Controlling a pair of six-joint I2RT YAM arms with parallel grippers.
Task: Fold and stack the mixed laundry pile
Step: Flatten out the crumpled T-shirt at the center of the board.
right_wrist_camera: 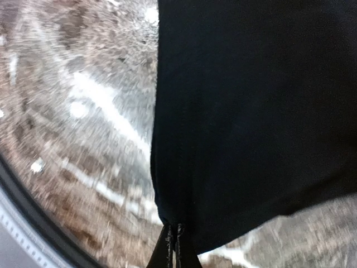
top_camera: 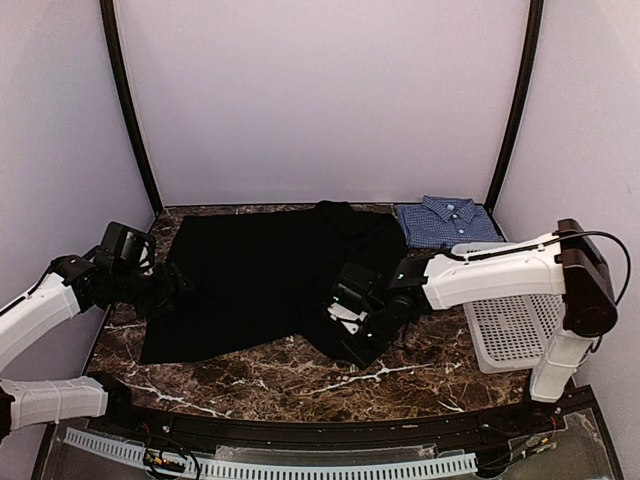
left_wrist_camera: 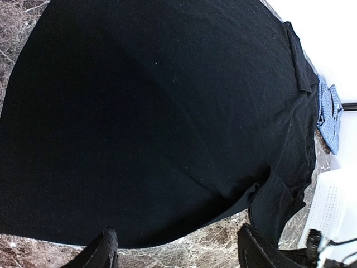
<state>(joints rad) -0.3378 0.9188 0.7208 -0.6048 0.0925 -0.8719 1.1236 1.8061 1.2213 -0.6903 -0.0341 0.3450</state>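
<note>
Top external view, black garment (top_camera: 250, 275) spread across marble surface (top_camera: 300, 378), folded checked shirt (top_camera: 445, 222) far right, right fingers (right_wrist_camera: 167, 248) clamped together on black garment's near edge, left fingers (left_wrist_camera: 102, 252) apart by its left edge

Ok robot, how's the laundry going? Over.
Left jaws open beside black garment. Right jaws shut on its near edge. Shirt folded, far right. Nothing in the way.
</note>
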